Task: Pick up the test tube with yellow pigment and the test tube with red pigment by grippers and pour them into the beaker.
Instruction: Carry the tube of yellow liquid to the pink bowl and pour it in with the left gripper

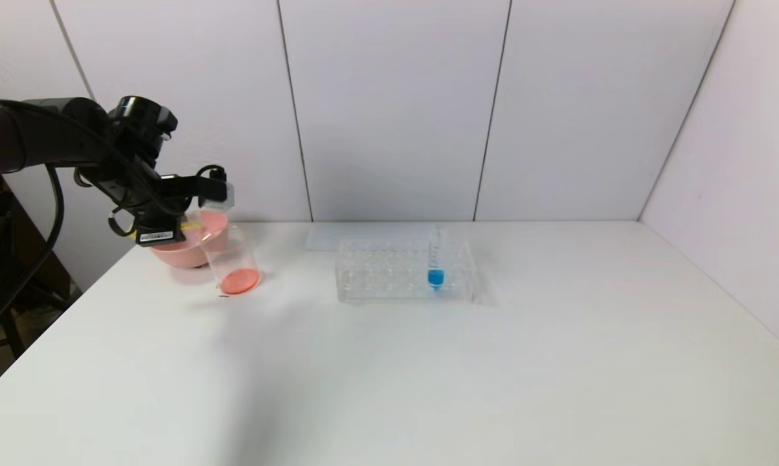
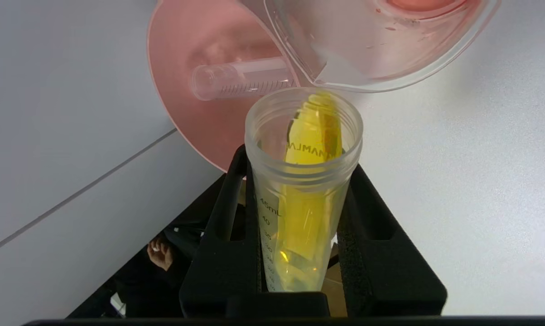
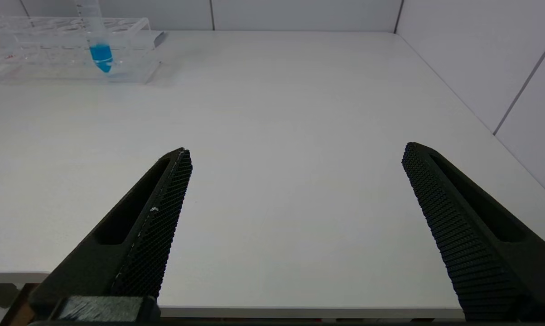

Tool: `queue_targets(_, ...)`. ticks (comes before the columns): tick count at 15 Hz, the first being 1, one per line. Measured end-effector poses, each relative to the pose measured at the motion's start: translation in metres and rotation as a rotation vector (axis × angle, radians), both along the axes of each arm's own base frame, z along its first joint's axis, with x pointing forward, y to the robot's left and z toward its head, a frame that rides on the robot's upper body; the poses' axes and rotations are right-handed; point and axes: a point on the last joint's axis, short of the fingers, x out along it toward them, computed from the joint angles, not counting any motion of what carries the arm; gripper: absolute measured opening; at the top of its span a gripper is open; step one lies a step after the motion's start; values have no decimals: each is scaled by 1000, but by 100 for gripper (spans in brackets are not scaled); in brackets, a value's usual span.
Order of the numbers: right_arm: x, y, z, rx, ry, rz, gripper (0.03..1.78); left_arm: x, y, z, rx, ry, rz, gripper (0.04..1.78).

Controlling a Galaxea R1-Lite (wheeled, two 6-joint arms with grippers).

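The test tube with yellow pigment (image 2: 305,181) tilts mouth-first at the lip of the beaker (image 1: 232,260), clamped between the left gripper's (image 2: 301,190) fingers. An emptied tube (image 2: 240,80) lies in the pink bowl (image 2: 181,90) behind the beaker. The right gripper (image 3: 295,156), fingers apart, hovers well off.

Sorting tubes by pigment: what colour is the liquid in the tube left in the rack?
Blue; the tube stands in the rack, clearest in the head view.

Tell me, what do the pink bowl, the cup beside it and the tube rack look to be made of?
Pink bowl: probably plastic, opaque with a soft, matte sheen. Beaker: likely clear plastic rather than glass, since its thin see-through wall looks slightly cloudy. Tube rack: clear, rigid, glossy plastic, perhaps acrylic, because the table shows through it.
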Motion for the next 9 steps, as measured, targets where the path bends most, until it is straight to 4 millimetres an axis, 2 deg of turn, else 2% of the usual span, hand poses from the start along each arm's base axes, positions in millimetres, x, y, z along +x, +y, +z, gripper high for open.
queue_targets(9, 0, 0, 0, 0, 0, -1, 170, 0, -9, 0, 41, 1, 10, 49)
